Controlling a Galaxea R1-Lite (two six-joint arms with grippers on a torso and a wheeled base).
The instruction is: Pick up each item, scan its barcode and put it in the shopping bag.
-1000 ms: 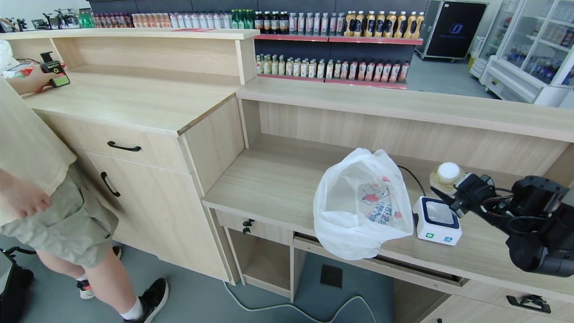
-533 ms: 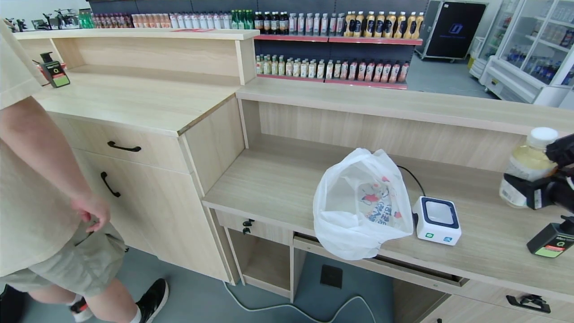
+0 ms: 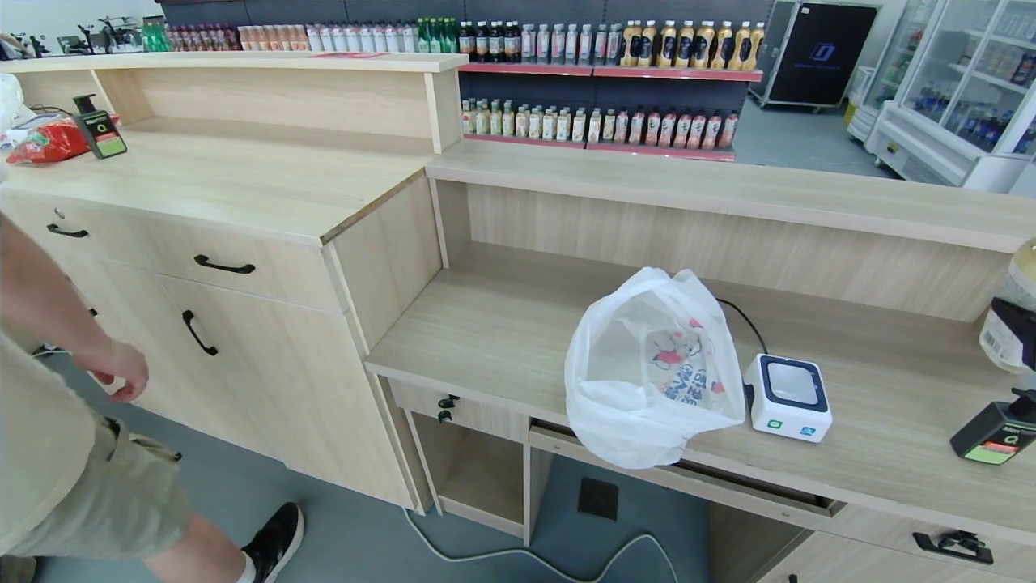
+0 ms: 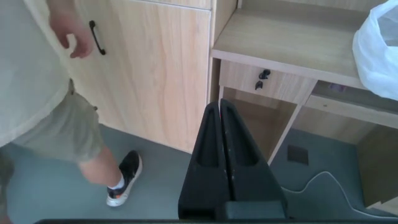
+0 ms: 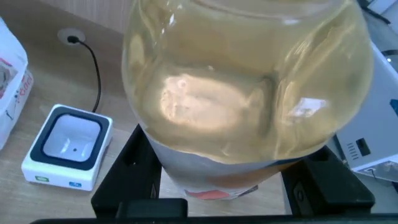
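Bright even light w/ soft shadows, glare on bottle [image 5: 186, 93].

shopping bag [image 3: 639, 389] mouth open, scanner [image 3: 789, 397] just beside, counter wall [image 3: 712, 243] behind

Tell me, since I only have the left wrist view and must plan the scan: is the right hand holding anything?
Observer: Yes, the right hand is shut on a bottle of pale yellow drink.
Operator: Where is the scanner?
Observer: The white scanner sits on the desk right beside the shopping bag, on the bag's right, window facing up.
Operator: Is the bottle over it?
Observer: No, the bottle is held well off to the scanner's right.
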